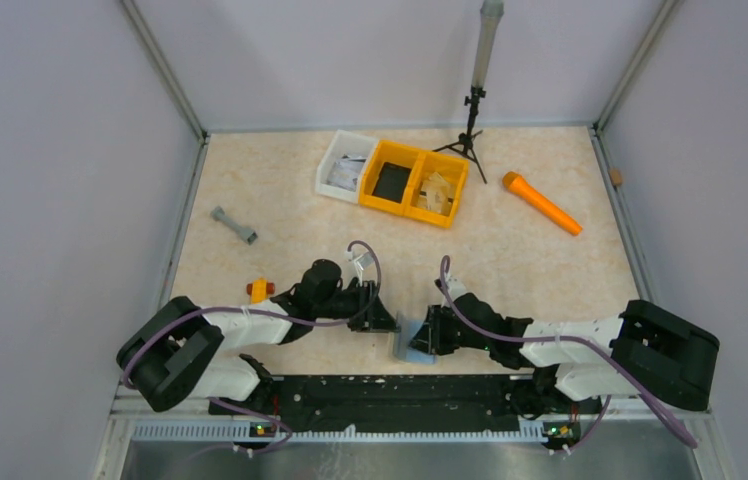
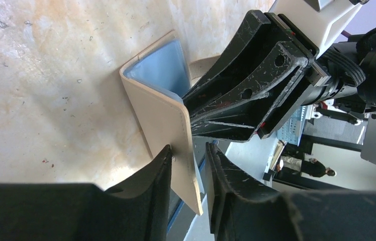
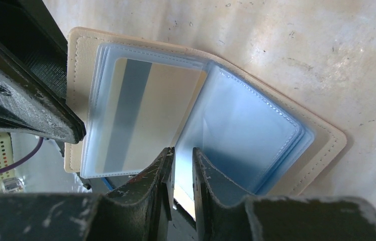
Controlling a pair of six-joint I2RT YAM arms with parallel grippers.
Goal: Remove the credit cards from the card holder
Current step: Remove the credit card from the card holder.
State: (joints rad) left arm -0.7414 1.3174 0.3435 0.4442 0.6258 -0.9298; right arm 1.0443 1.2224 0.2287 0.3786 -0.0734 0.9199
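Status: card holder [image 1: 412, 343] is open at the near middle of the table [image 1: 510, 250], between both arms. No card is out yet, from what shows. A cream card [image 3: 146, 115] with a grey stripe sits in its sleeve.

Right gripper [image 3: 182, 155] is slightly open at a clear sleeve page [image 3: 246, 135]. Left gripper [image 2: 188, 150] straddles the beige cover, jaws apart, gap on one side.

Cover is matte, stitched and stiff. Sleeves are glossy, bluish, thin plastic with rounded corners. Every pull is left.

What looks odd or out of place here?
The tan stitched card holder lies with one cover raised rather than flat, splayed open between the left tool and right tool, its clear plastic sleeves fanned out. Nothing looks spilled or broken.
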